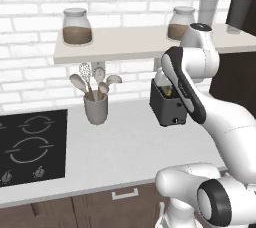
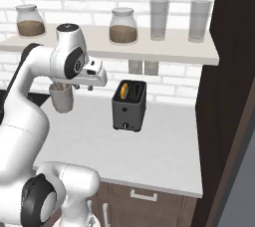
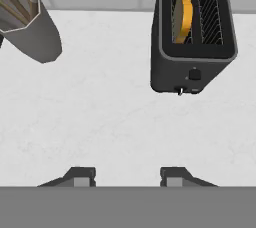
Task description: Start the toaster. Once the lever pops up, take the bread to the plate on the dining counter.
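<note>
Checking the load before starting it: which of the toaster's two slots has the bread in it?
The bread sits in the toaster's left slot as seen from its front in the hand view; the right slot shows only bare wire guides.

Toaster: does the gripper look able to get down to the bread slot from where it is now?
Probably yes. The gripper, jaws apart and empty, hovers above bare worktop; the toaster stands apart from the utensil cup, and the bread sits uncovered in its slot.
</note>
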Controlling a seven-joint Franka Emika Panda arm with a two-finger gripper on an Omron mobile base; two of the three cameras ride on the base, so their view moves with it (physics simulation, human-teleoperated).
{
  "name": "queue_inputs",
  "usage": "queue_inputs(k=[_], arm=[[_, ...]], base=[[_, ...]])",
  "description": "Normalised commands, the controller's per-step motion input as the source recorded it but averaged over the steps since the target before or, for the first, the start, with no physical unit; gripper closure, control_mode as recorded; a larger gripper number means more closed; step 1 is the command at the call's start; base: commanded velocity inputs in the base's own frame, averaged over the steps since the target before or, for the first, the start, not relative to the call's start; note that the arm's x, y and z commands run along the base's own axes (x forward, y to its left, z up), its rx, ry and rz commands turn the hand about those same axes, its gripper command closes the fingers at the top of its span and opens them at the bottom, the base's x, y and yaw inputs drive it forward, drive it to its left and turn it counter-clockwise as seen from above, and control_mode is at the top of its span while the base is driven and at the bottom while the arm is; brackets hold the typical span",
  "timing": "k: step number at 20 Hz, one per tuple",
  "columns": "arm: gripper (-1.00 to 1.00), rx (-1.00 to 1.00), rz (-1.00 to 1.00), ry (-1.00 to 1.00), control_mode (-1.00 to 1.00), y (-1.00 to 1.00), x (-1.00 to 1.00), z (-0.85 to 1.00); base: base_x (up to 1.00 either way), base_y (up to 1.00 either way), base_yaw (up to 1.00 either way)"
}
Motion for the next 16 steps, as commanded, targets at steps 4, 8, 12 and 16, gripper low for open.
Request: queue_inputs(k=[4, 8, 12, 16], arm=[[-1.00, 0.00, 0.00, -0.04, -1.00, -0.03, -0.14, -0.08], [-1.00, 0.01, 0.00, -0.19, -1.00, -0.39, -0.47, -0.28], [-1.00, 0.00, 0.00, -0.13, -1.00, -0.46, -0.24, -0.38], [-1.00, 0.00, -0.01, 0.02, -1.00, -0.37, 0.15, -0.27]], base=[[0.00, 0.00, 0.00], [0.00, 0.00, 0.00], [0.00, 0.00, 0.00], [0.00, 0.00, 0.00]])
